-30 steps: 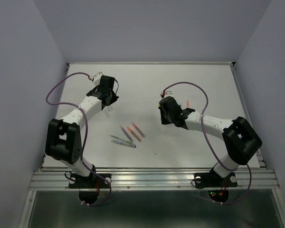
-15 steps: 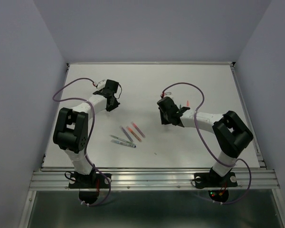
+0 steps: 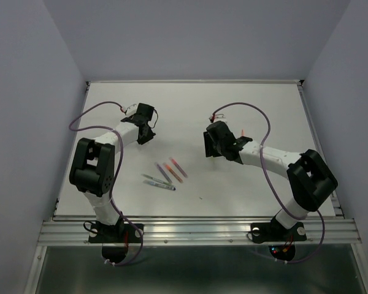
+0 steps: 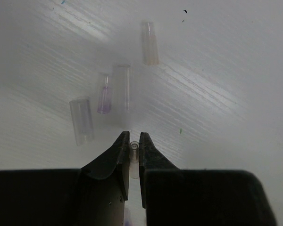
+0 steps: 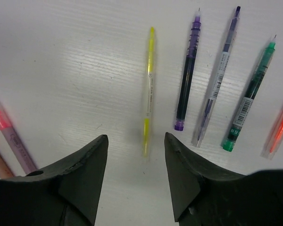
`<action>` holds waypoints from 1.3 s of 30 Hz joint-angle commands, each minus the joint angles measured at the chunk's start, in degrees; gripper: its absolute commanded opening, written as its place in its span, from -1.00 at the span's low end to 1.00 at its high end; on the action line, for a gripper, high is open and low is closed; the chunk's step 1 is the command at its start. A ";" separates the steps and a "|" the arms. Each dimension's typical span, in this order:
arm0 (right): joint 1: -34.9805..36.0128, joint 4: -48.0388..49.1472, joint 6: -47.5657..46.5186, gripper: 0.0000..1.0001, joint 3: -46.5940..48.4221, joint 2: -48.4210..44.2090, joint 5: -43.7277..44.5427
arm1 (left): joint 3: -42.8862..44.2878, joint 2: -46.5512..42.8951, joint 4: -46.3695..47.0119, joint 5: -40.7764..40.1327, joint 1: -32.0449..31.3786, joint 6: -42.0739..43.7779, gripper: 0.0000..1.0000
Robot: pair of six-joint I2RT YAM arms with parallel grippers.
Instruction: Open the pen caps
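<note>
In the left wrist view my left gripper [image 4: 134, 137] is shut on a small clear pen cap [image 4: 134, 149] that stands upright between its tips. Several loose clear caps [image 4: 121, 87] lie on the table just ahead of it. My right gripper [image 5: 136, 136] is open, and a yellow pen [image 5: 150, 80] lies on the table ahead of the gap, touching neither finger. To its right lie a purple pen [image 5: 187, 75], a violet pen [image 5: 218, 77], a green pen [image 5: 250, 96] and an orange pen [image 5: 279, 128]. From above, the left gripper [image 3: 146, 124] is at back left and the right gripper [image 3: 211, 146] is mid-table.
A pink pen [image 5: 10, 135] lies at the left edge of the right wrist view. A group of pens [image 3: 165, 173] lies in the middle of the white table [image 3: 190, 104] between the arms. A red piece [image 3: 242, 131] lies behind the right forearm. Purple cables loop over both arms.
The right gripper has opened and the yellow pen now lies free below it. The left arm drew its elbow in early on, then lowered its gripper, shut on the cap.
</note>
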 commanded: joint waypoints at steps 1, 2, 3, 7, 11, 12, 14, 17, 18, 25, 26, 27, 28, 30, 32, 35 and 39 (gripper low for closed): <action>-0.30 0.87 -0.96 0.18 1.85 -4.06 -0.84 | 0.07 -0.01 0.01 -0.73 -0.19 -0.67 -0.64; -0.30 0.78 -1.23 0.23 1.94 -4.50 -1.01 | -0.02 -0.01 0.01 -0.64 -0.28 -0.58 -0.59; -0.30 0.86 -1.49 0.37 2.03 -5.20 -1.36 | 0.07 -0.01 0.01 -0.47 -0.28 -0.58 -0.53; -0.30 0.87 -3.16 0.66 2.03 -6.52 -3.91 | -0.02 -0.53 -0.17 -0.38 -0.37 -0.41 -0.22; -0.30 0.95 -4.40 0.80 2.03 -7.40 -6.29 | 0.07 -1.24 -0.34 -0.29 -0.46 -0.23 -0.01; -0.30 1.04 -4.66 0.81 1.94 -7.58 -6.55 | 0.07 -1.32 -0.34 -0.20 -0.46 -0.32 0.00; -0.30 1.56 -5.18 0.86 1.59 -8.10 -7.43 | -0.02 -1.76 -0.43 -0.03 -0.46 -0.32 0.00; -0.30 1.83 -5.45 0.95 1.24 -8.20 -8.57 | -0.19 -2.64 -0.60 -0.11 -0.46 -0.14 0.18; -0.30 1.83 -5.36 0.96 1.24 -8.20 -8.75 | -0.11 -2.82 -0.61 -0.29 -0.46 -0.14 0.21; -0.30 1.83 -7.55 1.00 1.41 -7.23 -12.70 | -0.11 -5.80 -1.75 -0.55 -0.46 -0.05 0.29; 0.74 1.83 -8.95 1.00 1.59 -6.79 -13.75 | 0.24 -6.42 -2.19 -0.64 -0.46 0.12 0.44; 1.62 1.74 -9.40 1.00 1.77 -6.27 -13.41 | 0.33 -7.12 -2.36 -0.55 -0.46 0.30 0.57; 2.59 1.66 -9.93 1.00 2.55 -5.04 -13.06 | 0.60 -8.87 -2.45 -0.47 -0.46 0.65 0.72; 5.31 1.74 -11.33 1.00 4.04 -2.68 -12.88 | 0.60 -12.11 -2.45 -0.55 -0.46 0.91 0.98; 7.24 1.57 -11.69 1.00 5.36 -0.73 -12.44 | 0.60 -14.50 -2.37 -0.55 -0.46 1.17 0.98; 9.18 1.22 -12.74 1.00 8.26 3.47 -9.46 | 0.16 -18.45 -2.37 -0.64 -0.46 1.70 0.98; 10.85 1.13 -13.54 1.00 11.60 8.40 -8.49 | -1.07 -21.97 -2.28 -0.64 -0.54 1.35 0.98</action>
